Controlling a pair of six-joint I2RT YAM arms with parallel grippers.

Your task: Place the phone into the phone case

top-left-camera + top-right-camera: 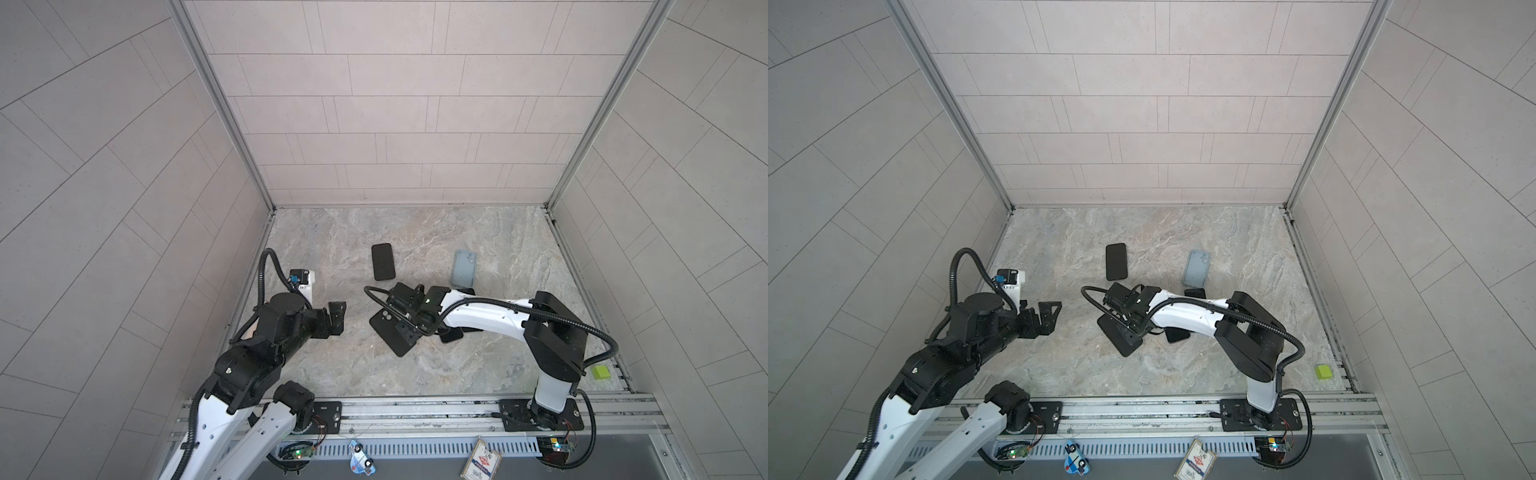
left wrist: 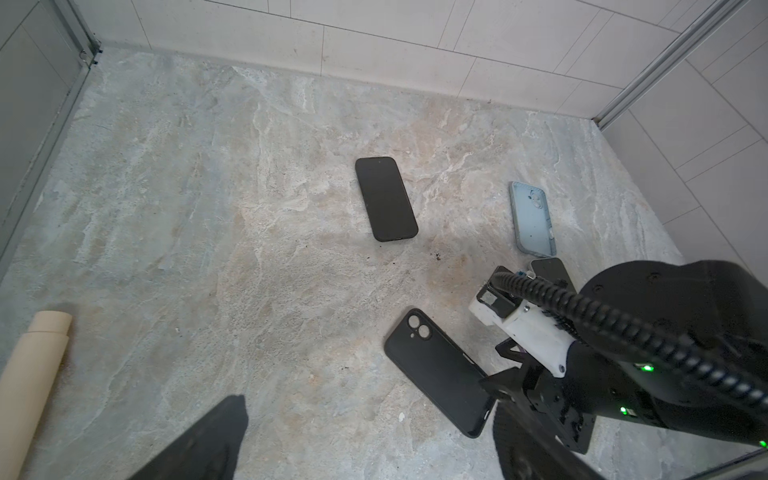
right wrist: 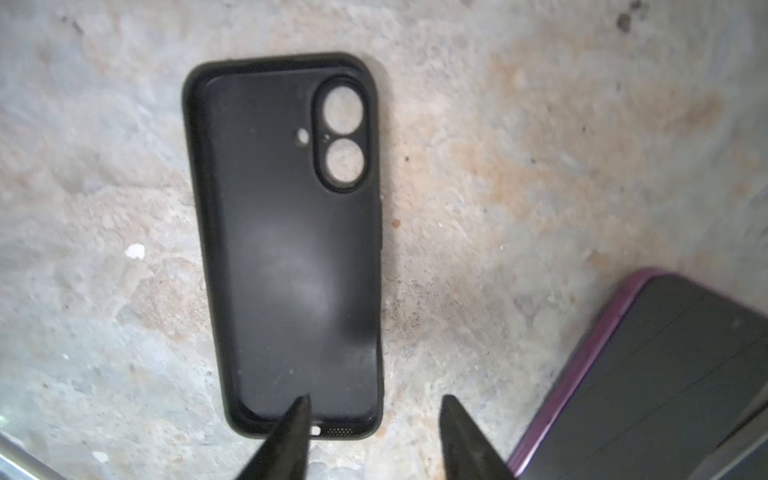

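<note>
An empty black phone case point(image 3: 286, 257) lies inside-up on the stone floor, seen in both top views point(image 1: 400, 345) point(image 1: 1121, 343) and in the left wrist view point(image 2: 436, 365). A black phone point(image 1: 382, 262) point(image 1: 1116, 261) point(image 2: 385, 198) lies screen-up farther back, apart from the case. My right gripper point(image 3: 376, 401) hangs open just above the case's bottom end. One fingertip point(image 3: 303, 405) is over the case's rim, the other over bare floor, and nothing is held. My left gripper point(image 1: 336, 318) point(image 2: 365, 457) stands open and empty to the left of the case.
A pale blue case point(image 1: 463, 269) point(image 2: 532, 218) lies at the back right. A phone in a purple case point(image 3: 665, 374) lies beside the black case, under my right arm. Another dark phone point(image 2: 548, 270) is partly hidden there. A green block point(image 1: 601, 371) sits front right; a beige roll point(image 2: 33, 374) lies left.
</note>
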